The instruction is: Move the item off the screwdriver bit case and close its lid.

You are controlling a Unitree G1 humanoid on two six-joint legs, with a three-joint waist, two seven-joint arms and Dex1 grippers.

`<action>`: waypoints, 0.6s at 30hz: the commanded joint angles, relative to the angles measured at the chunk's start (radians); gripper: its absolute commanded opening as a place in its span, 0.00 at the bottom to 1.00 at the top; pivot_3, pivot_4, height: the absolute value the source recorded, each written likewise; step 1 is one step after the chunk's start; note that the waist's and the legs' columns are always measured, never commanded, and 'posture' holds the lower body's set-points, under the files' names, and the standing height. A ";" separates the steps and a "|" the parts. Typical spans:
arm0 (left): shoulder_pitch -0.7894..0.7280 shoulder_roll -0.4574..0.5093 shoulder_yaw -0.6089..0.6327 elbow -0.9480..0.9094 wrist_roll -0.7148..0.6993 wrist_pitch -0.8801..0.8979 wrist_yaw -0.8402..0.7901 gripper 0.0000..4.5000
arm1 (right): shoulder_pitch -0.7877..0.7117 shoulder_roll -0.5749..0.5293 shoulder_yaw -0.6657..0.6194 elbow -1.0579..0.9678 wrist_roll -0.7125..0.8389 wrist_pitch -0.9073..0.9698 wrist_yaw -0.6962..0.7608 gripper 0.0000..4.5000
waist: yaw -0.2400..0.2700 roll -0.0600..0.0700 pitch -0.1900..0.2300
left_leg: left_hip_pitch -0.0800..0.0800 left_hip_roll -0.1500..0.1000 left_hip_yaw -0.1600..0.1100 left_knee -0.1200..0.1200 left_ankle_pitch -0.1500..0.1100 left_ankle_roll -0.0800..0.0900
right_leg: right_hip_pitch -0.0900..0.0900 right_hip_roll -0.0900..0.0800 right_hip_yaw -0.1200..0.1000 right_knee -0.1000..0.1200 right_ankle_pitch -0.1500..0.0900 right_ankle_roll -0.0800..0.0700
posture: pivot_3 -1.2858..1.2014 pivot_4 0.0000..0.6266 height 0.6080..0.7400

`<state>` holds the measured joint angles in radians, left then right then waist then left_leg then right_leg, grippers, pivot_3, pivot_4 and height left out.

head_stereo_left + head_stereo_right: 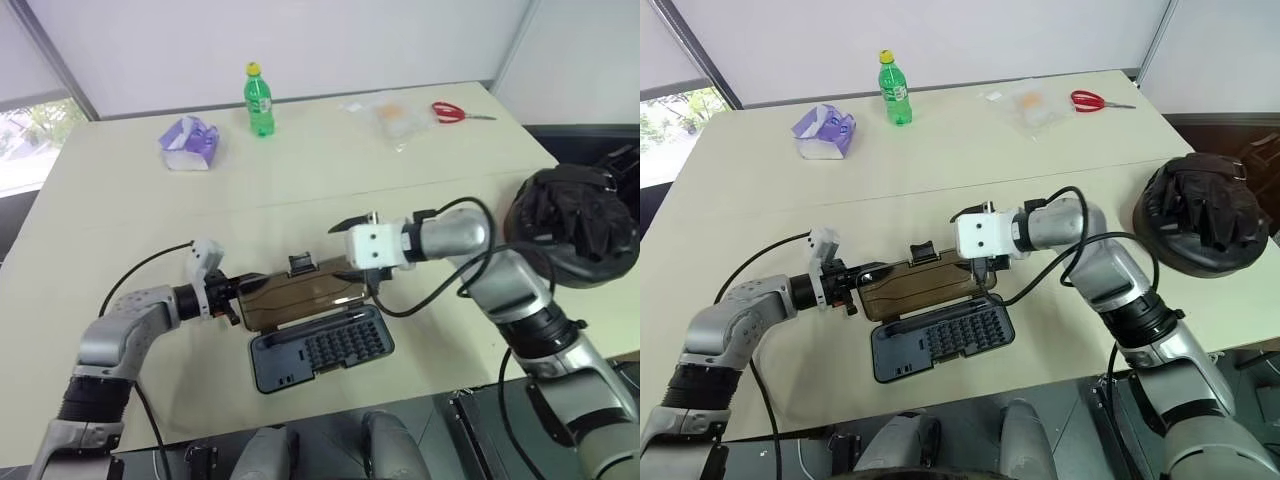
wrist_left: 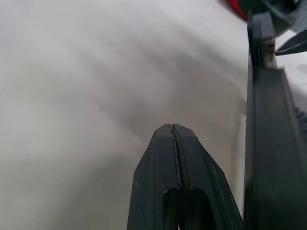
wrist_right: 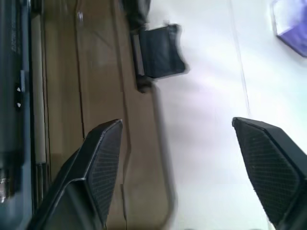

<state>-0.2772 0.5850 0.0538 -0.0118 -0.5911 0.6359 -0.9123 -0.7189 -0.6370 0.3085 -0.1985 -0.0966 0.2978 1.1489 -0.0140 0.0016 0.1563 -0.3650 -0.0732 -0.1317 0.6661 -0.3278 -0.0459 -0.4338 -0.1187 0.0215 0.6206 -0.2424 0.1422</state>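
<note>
While the screwdriver bit case (image 1: 320, 347) lies open near the front edge of the tabletop (image 1: 120, 215), its long axis runs across in front of me, slightly skewed, with its right end a little farther away. Its tray faces up and holds small bits in rows. The lid (image 1: 300, 297) is folded back on the far side of the tray, lying low, its small black latch (image 1: 302, 264) on the far edge. My left hand (image 1: 232, 302) sits at the lid's left end with its two black fingers (image 2: 171, 158) pressed together, holding nothing that I can see; whether it touches the lid I cannot tell. My right hand (image 1: 985, 262) hovers over the lid's right end, fingers spread wide and empty; the wrist view shows the brown panel under one finger (image 3: 103, 158) and bare tabletop between the two. The item (image 1: 1202, 225), a lumpy black mound on a round dish base, rests off the case at the right edge of the tabletop, well apart from it. Open surface lies between case and item. Along the far edge stand a purple pack (image 1: 188, 142), a green bottle (image 1: 259, 100), a clear bag (image 1: 395, 118) and red scissors (image 1: 455, 112), all well clear of the case.
</note>
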 commanded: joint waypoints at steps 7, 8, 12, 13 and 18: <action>-0.004 0.081 0.009 -0.209 -0.126 0.114 -0.109 0.00 | 0.018 -0.128 -0.208 -0.238 0.229 0.269 0.025 0.87 | 0.000 0.000 0.000 | -0.006 0.000 -0.001 0.001 0.000 0.000 | -0.004 0.000 -0.001 -0.001 0.000 0.000 | 0.52 0.24 1.00; 0.001 0.098 0.004 -0.231 -0.136 0.128 -0.126 0.00 | 0.025 -0.135 -0.221 -0.249 0.241 0.290 0.015 0.87 | 0.000 0.000 0.000 | -0.006 0.000 -0.001 0.001 0.000 0.000 | -0.005 0.000 -0.001 -0.001 0.000 0.000 | 0.52 0.24 1.00; 0.025 0.177 -0.030 -0.292 -0.154 0.165 -0.216 0.00 | 0.051 -0.171 -0.269 -0.275 0.285 0.350 -0.016 0.87 | 0.000 0.000 0.000 | -0.007 0.000 -0.001 0.001 0.000 0.000 | -0.006 0.000 -0.001 0.000 0.000 0.000 | 0.52 0.24 1.00; 0.032 0.199 -0.042 -0.297 -0.151 0.166 -0.240 0.00 | 0.055 -0.179 -0.275 -0.278 0.293 0.360 -0.023 0.87 | 0.000 0.000 0.000 | -0.007 0.000 0.000 0.001 0.000 0.000 | -0.006 0.000 -0.001 0.000 0.000 0.000 | 0.52 0.24 1.00; 0.060 0.268 -0.109 -0.286 -0.117 0.141 -0.335 0.00 | 0.079 -0.209 -0.282 -0.289 0.318 0.372 -0.050 0.87 | 0.001 0.000 0.000 | -0.007 0.000 0.000 0.001 0.000 0.000 | -0.006 0.000 -0.001 0.000 0.000 0.000 | 0.52 0.24 1.00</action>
<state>-0.2200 0.8350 -0.0415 -0.2834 -0.7159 0.7958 -1.2119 -0.6352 -0.8338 0.0549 -0.4510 0.2032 0.6712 1.1115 -0.0134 0.0016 0.1563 -0.3725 -0.0730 -0.1313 0.6669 -0.3278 -0.0456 -0.4399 -0.1192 0.0204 0.6202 -0.2422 0.1421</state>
